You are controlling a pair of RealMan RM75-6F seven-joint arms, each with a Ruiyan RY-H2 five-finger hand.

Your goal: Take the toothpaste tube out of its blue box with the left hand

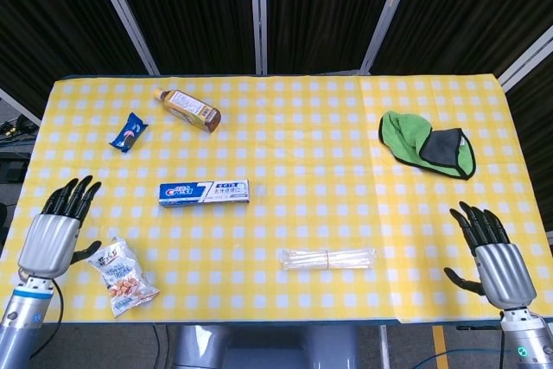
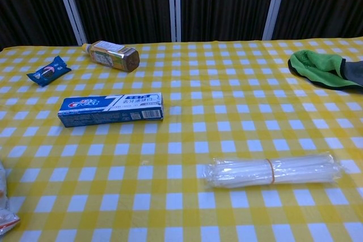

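The blue and white toothpaste box (image 1: 204, 192) (image 2: 111, 109) lies flat and closed on the yellow checked tablecloth, left of centre, long side across. No tube shows outside it. My left hand (image 1: 59, 226) hovers over the table's left front, fingers spread and holding nothing, well left of the box and just above the snack bag. My right hand (image 1: 487, 248) stays at the front right corner, fingers apart and empty. Neither hand appears in the chest view.
A snack bag (image 1: 120, 276) lies at the front left by my left hand. A tea bottle (image 1: 189, 110) and a blue wrapper (image 1: 128, 131) sit at the back left. A bundle of straws (image 1: 327, 257) lies front centre, a green and grey cloth (image 1: 429, 143) at the right.
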